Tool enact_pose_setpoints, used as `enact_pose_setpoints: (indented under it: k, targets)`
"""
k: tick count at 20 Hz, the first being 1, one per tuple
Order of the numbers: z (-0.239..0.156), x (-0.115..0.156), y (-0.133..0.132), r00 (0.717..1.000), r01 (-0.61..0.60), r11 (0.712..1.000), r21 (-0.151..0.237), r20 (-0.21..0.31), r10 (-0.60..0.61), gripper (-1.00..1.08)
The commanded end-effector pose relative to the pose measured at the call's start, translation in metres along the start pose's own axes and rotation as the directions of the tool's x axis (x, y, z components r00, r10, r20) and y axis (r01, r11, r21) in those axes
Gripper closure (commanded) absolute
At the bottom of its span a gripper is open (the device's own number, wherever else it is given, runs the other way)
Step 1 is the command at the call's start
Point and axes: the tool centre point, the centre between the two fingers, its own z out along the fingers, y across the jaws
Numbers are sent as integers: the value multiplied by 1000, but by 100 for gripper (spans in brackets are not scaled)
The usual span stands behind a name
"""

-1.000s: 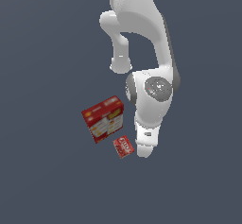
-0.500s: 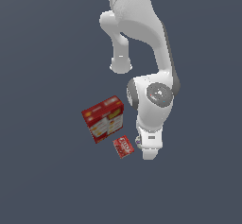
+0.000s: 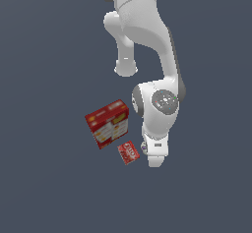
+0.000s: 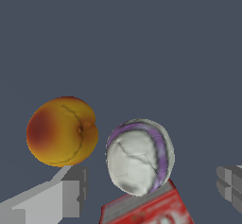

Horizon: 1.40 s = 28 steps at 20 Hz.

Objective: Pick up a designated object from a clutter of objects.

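The pick is at the approach stage, and nothing is grasped yet. In the wrist view the gripper (image 4: 151,194) stands wide, its two grey fingers (image 4: 66,197) far apart with the white ball with a purple band (image 4: 139,157) lying between them, touched by neither. The ball rests on the dark floor beside the orange-red peach (image 4: 62,131), the two close but apart, and the edge of the small flat red packet (image 4: 146,211) overlaps the white ball's near side in this view; whether they touch cannot be told.

In the exterior view the arm's wrist hangs low just to the right of the red packet (image 3: 128,153), with the red-and-yellow box (image 3: 108,123) a little further off; the peach is hidden behind the arm there.

What appears left is to close on the white ball and lift it clear. No open container is in sight; the box is shut and its contents unseen.
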Motion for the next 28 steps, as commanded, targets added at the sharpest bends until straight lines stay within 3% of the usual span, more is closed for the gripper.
enact_pose_setpoints:
  k: [1,10,11,20,21,28]
  targets:
    - [12,0,-1,1000,1,1000,1,0,-1,-92]
    - [39,0,0,1000,4,1000,1,0,-4,-92]
    - [39,0,0,1000,4,1000,1,0,-4,108]
    - [39,0,0,1000,4,1000,1,0,-4,108]
    - [18,3,11,1000,6,999,-32,-3,-6,108]
    - [4,-6,10,1000,6,1000,-31,-2,-6,108]
